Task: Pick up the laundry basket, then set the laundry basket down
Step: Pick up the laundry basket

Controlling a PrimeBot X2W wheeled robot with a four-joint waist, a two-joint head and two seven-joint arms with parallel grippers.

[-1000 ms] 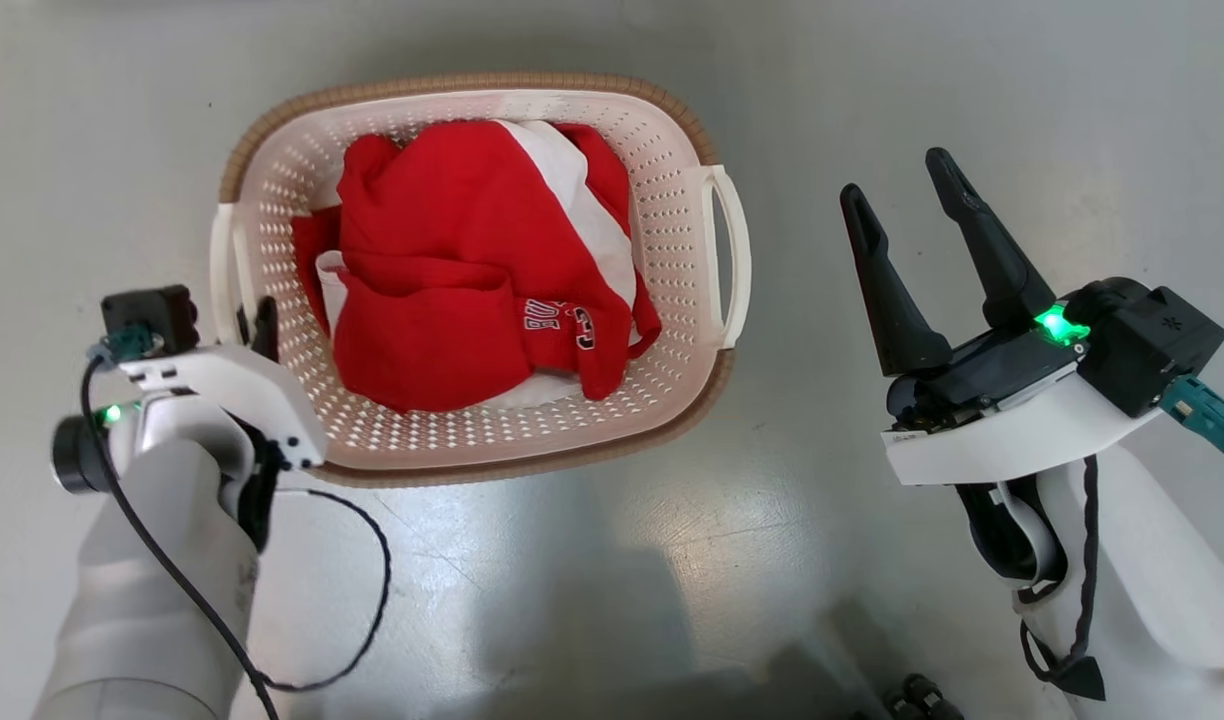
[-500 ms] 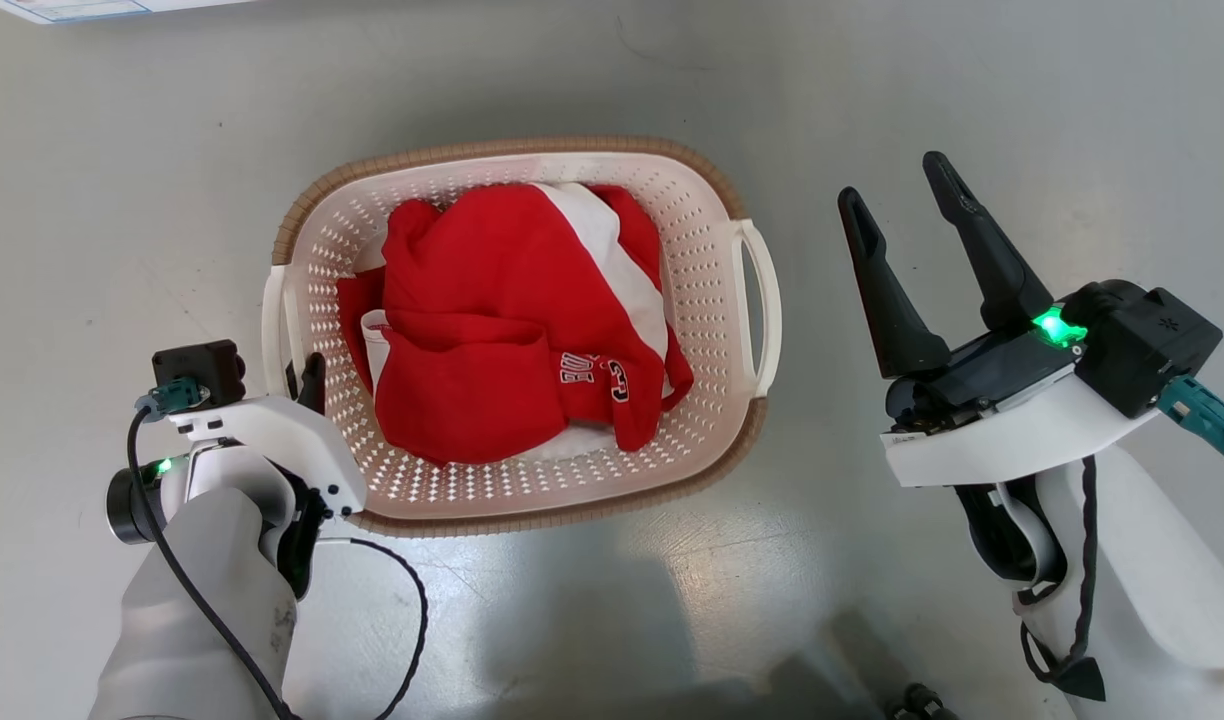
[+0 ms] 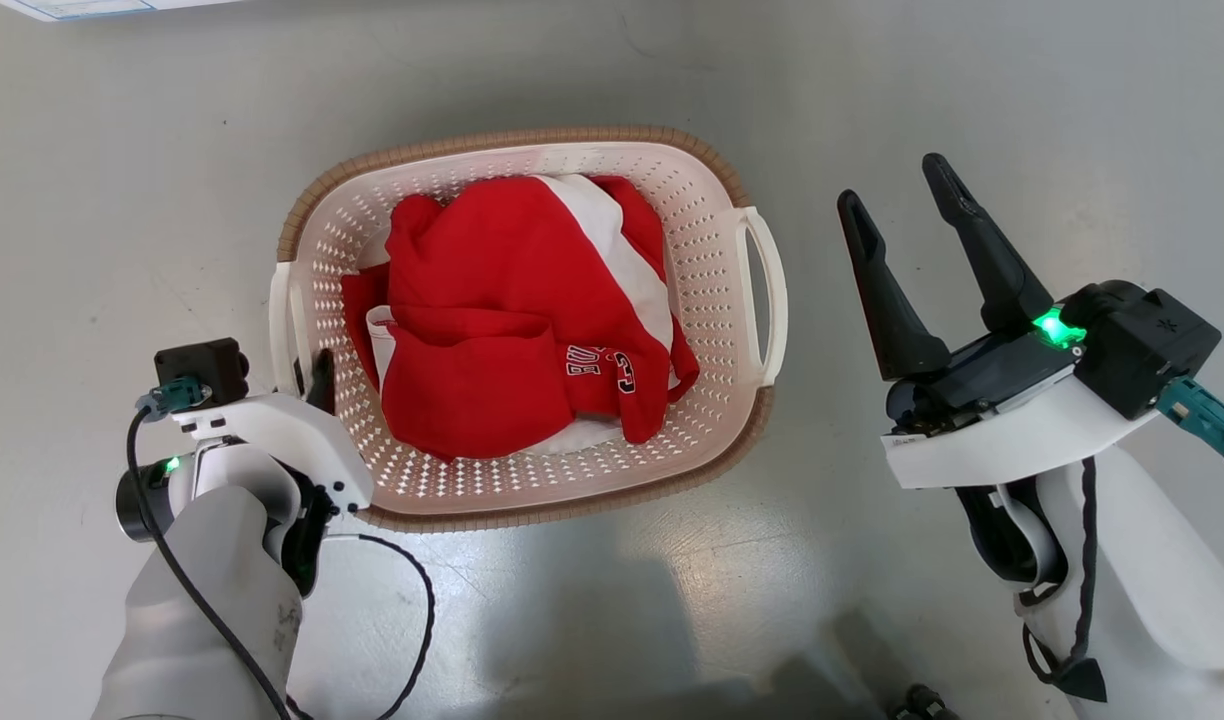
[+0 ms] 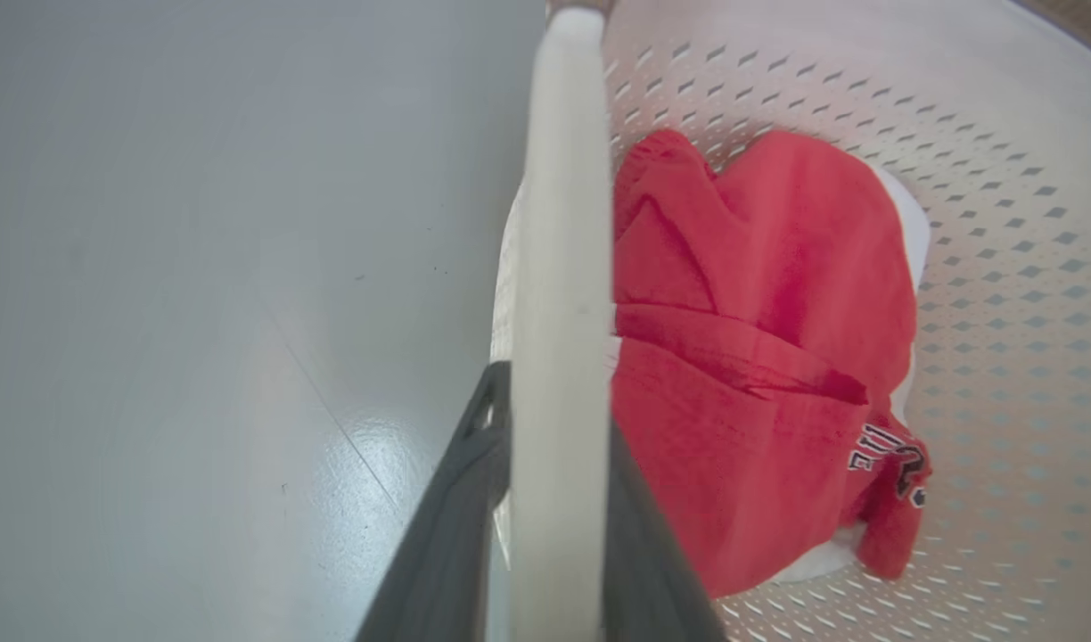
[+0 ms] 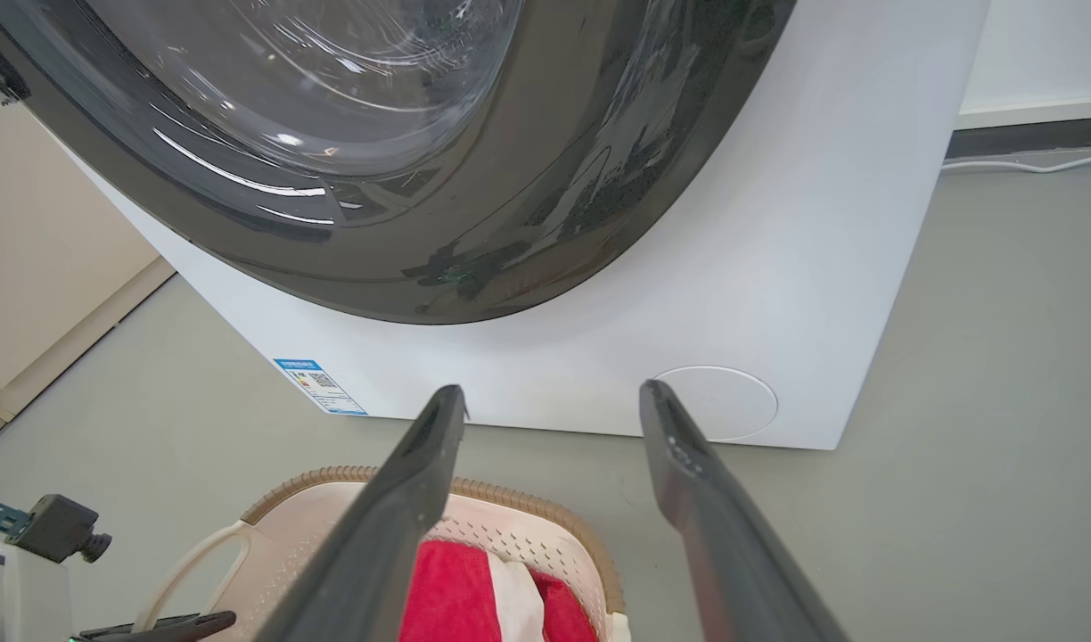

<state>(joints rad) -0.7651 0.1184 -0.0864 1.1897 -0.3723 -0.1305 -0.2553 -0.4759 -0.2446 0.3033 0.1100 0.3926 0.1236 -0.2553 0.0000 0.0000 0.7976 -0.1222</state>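
Though perforated, rounded laundry basket (image 3: 707, 290).

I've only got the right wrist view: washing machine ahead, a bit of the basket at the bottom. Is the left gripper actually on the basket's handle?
Observer: Yes. In the left wrist view the left gripper has its jaws on either side of the laundry basket's white loop handle, tight against it.
Operator: Where is my right gripper relative to the other handle?
Observer: In the head view the right gripper is open and apart from the right-side handle, out to its right.
Operator: Anything hanging over the rim?
Observer: No, the red and white garment lies wholly inside the basket.
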